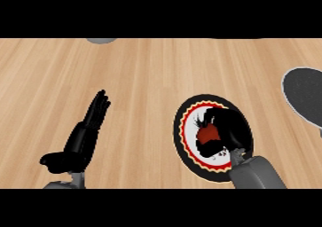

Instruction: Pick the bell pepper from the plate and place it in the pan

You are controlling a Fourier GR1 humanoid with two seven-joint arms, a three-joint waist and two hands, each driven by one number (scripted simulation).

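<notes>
- Head view: the red bell pepper (208,133) is still sat on the plate (187,146), wrapped by the curled right hand (227,128).
- The left hand (84,133) is rested at lower left, fingers straight and pressed together.
- The pan (307,95) is seen well apart, at the right edge.

The light is bright and even across the wooden counter (156,75), with the same warm tone from the left of the frame to the right. It seems to fall from overhead; I can make out no hard shadow under either arm. No glare shows on the wood.

The black left hand (84,133) reads as a flat silhouette, with hardly any shading. At the lower right, the right hand (229,128) merges with the dark rim of the plate (179,133), and only the red of the bell pepper (208,133) stands out there. The grey pan (307,95) looks matte, with a paler edge.
</notes>
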